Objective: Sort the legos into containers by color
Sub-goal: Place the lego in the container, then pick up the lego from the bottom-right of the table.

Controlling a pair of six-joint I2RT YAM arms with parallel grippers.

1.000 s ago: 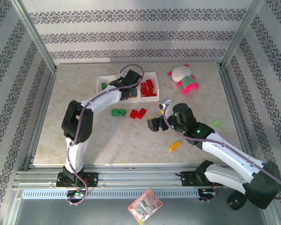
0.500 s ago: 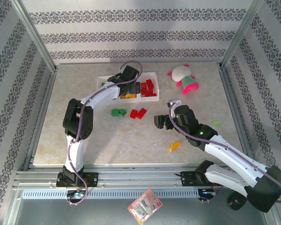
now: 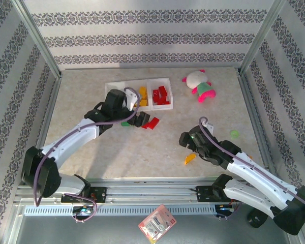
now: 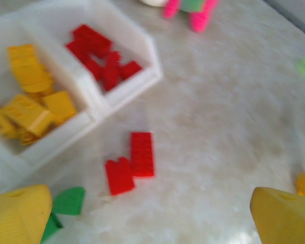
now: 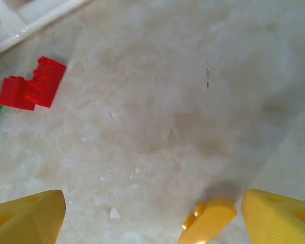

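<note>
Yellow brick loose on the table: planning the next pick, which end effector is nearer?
Right. The right end effector hangs right by the yellow brick; the left end effector is farther off, by the red bricks.

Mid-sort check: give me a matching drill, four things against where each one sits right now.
Things:
1. plush toy
2. yellow wedge
3. two loose red bricks
4. yellow bricks

Places:
A. middle compartment of the tray
B. on the table, just in front of the tray
C. on the table, right of the tray
D. on the table, beside the right end effector

Pairs: 1-C, 2-D, 3-B, 4-A
</note>
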